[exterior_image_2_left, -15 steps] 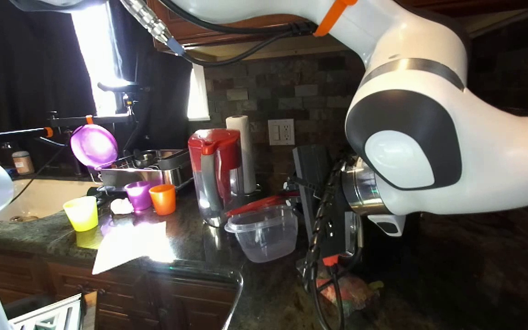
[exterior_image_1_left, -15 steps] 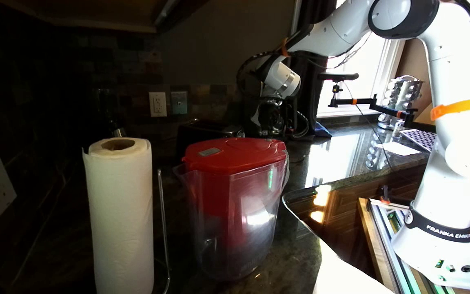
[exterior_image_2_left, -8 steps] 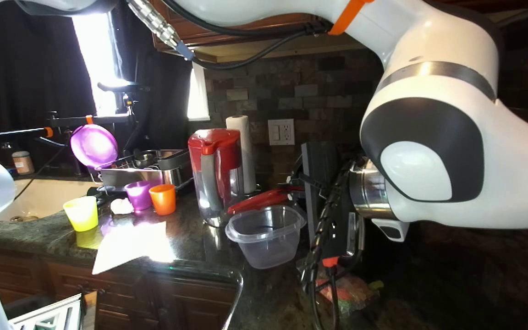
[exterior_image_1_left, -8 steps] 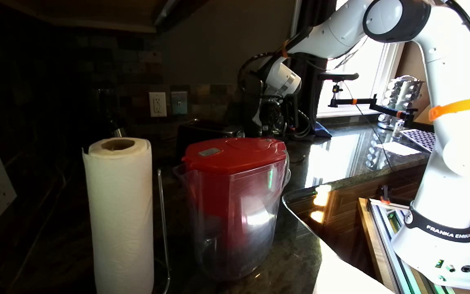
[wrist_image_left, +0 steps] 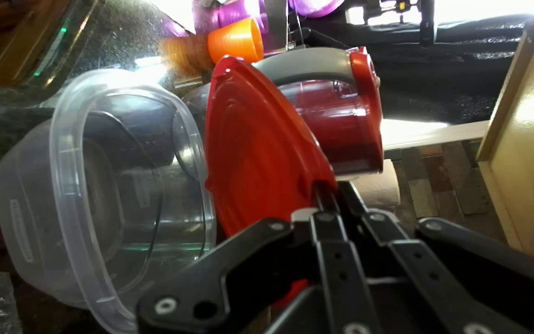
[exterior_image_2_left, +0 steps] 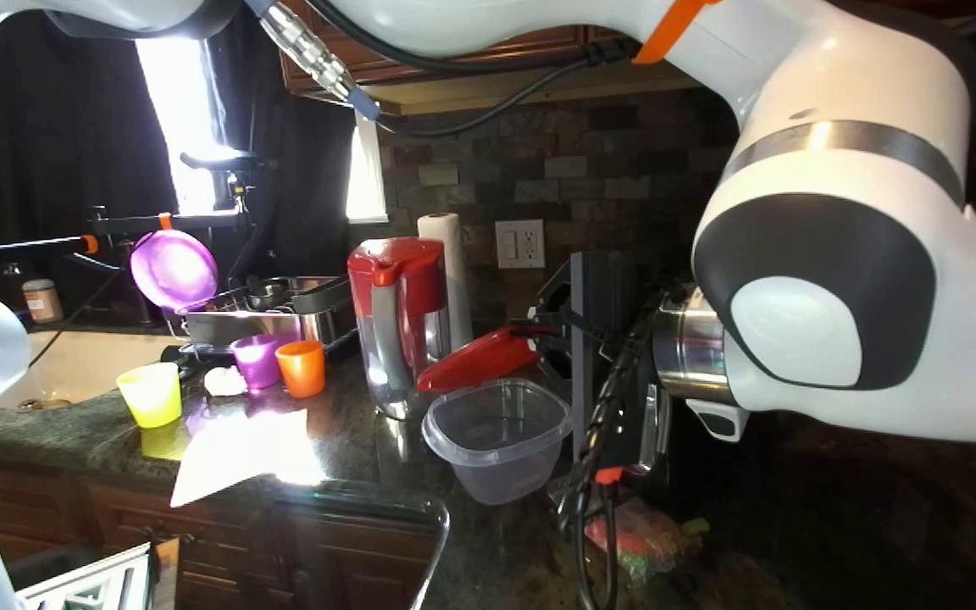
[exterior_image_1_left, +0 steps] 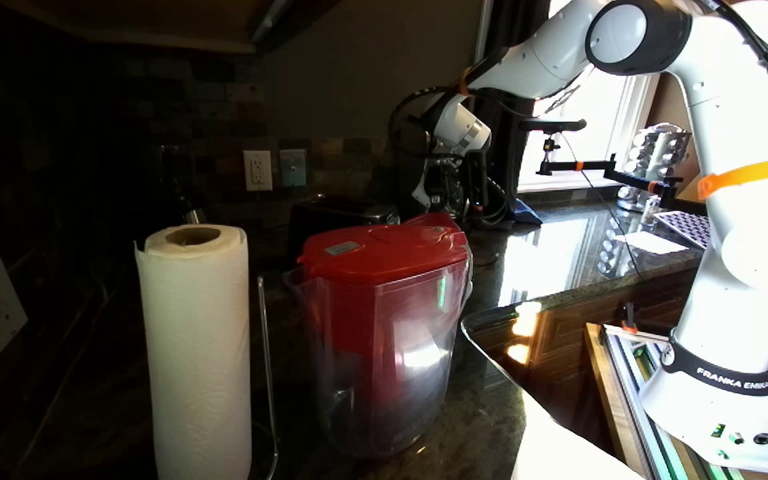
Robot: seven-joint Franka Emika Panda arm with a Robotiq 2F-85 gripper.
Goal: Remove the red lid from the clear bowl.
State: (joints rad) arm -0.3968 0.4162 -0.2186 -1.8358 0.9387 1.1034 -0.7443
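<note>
Red lid (wrist_image_left: pixel 257 148) off, tilted pretty steep, edge pinched in the gripper (wrist_image_left: pixel 339 191), right by the clear bowl (exterior_image_2_left: pixel 501 476)

The red lid (exterior_image_1_left: pixel 437 219) shows partly behind the pitcher (exterior_image_1_left: pixel 384 340).

One clear bowl (exterior_image_2_left: pixel 501 474), three cups (exterior_image_2_left: pixel 301 371), one pitcher (exterior_image_2_left: pixel 412 318)
</note>
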